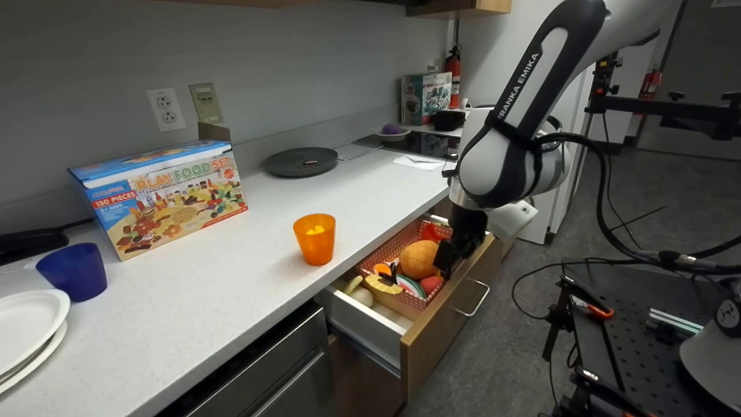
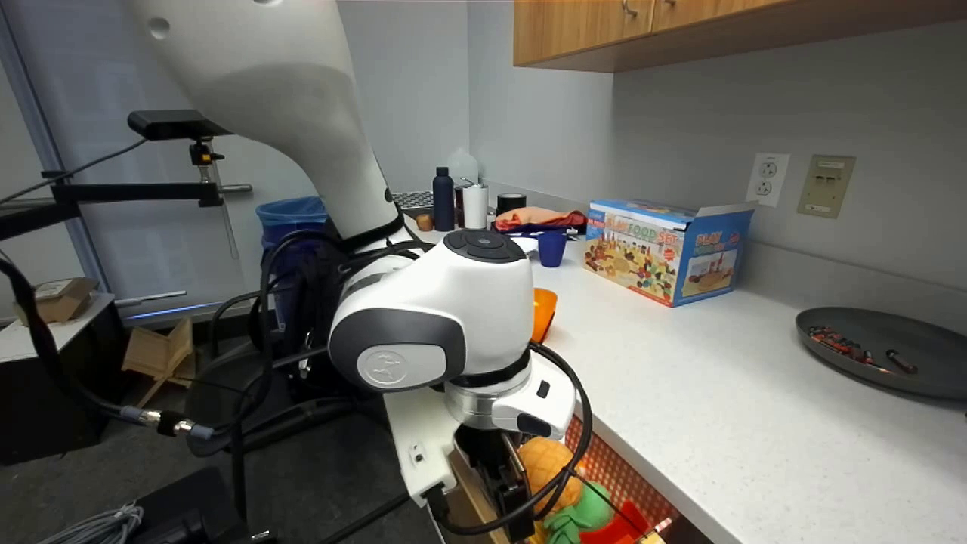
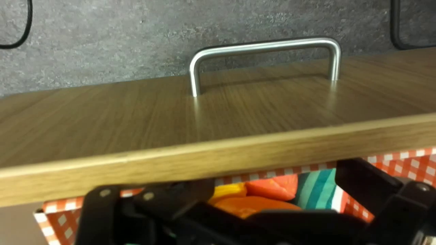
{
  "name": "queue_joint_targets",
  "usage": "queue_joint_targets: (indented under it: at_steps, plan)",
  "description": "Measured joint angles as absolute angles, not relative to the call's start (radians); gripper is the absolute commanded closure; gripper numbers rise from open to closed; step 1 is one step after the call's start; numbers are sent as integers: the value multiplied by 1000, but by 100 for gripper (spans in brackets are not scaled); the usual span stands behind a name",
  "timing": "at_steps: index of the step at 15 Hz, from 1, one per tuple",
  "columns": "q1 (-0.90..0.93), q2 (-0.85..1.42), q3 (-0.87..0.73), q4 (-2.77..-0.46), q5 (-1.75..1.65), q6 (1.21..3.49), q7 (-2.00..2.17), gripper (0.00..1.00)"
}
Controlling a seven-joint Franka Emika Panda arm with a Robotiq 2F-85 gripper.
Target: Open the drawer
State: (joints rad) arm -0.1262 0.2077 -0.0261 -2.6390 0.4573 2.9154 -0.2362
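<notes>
Evidently the drawer (image 1: 435,341) is only partly out; I judge more pulling remains. My gripper (image 3: 276,182) stands wide.

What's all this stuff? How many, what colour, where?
Open drawer: one, brown, below the counter
Handle: one, silver, on that drawer
Basket: one, red and white, in the drawer
Toy food: several, multicoloured, mostly in the basket
Play food set box: one, multicoloured, on the counter
Cups: at least two, orange and blue, on the counter
Plates: at least two, white, on the counter
Round dish: one, grey, on the counter
Wall cabinets: count unclear, brown, up high
Robot arm: one, white and grey, above the drawer
Tool: one, black, open, by the drawer's front
</notes>
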Motion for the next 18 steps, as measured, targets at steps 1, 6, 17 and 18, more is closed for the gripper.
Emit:
queue_joint_targets:
  at_steps: [1, 6, 17, 18]
  plan:
    - [-126, 194, -28, -2654, 455, 2899, -236, 0]
    - [-119, 106, -59, -2760, 298, 2818, -163, 0]
    - [-126, -102, -152, -2746, -473, 2711, 310, 0]
    - [-128, -135, -141, -2742, -491, 2700, 322, 0]
